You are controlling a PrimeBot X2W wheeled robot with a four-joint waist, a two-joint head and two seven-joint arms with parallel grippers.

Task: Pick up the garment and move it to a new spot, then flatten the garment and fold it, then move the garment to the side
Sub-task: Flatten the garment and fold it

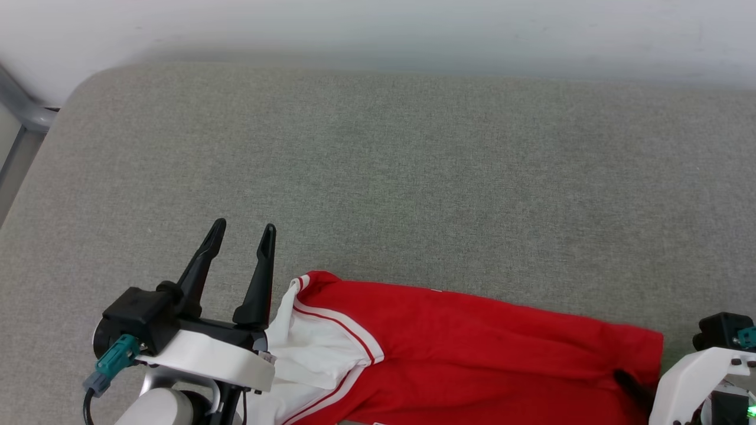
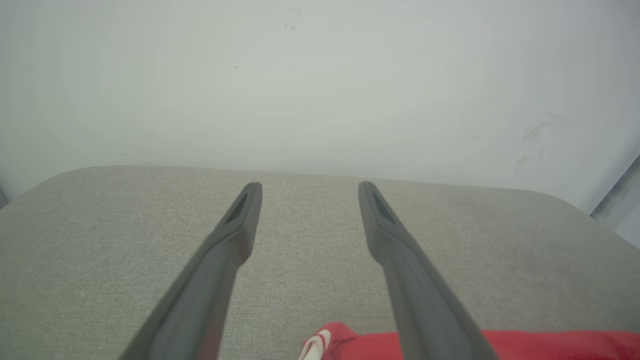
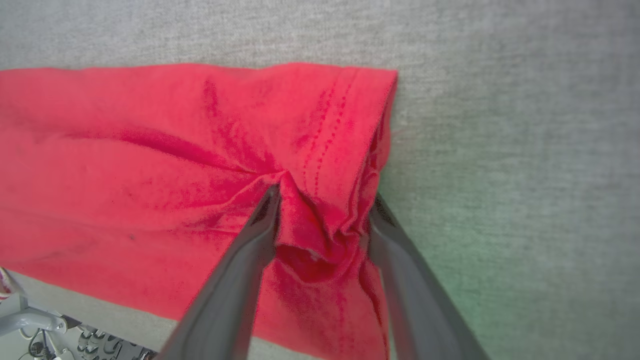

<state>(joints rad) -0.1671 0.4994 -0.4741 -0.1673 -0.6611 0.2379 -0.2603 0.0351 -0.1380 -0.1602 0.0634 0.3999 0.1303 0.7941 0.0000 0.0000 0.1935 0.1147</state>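
Plainly the garment (image 1: 472, 348) is light, limp cloth with no stiffness of its own. It lies as a long red band along the near edge of the grey padded surface (image 1: 378, 177), and it will likely sag, stretch and unfold wherever it goes unsupported. Its white sleeve (image 1: 307, 348), edged with stripe trim (image 1: 354, 333), sits at the left end, and the stitched hem (image 3: 325, 135) at the right end. A single pinch would probably lift only a layer or drag the band askew, so the best holds are the two ends, through every layer.

At the hem end the right gripper (image 3: 325, 195) is pressed down into the shirt. Its jaws stand apart astride a gathered ridge of red fabric that touches both inner faces, not yet squeezed tight as far as I can judge. The left gripper (image 1: 245, 225) hangs just left of the sleeve, jaws spread wide and holding nothing, pointing toward the far side. A pale wall (image 1: 378, 29) rises behind the surface.
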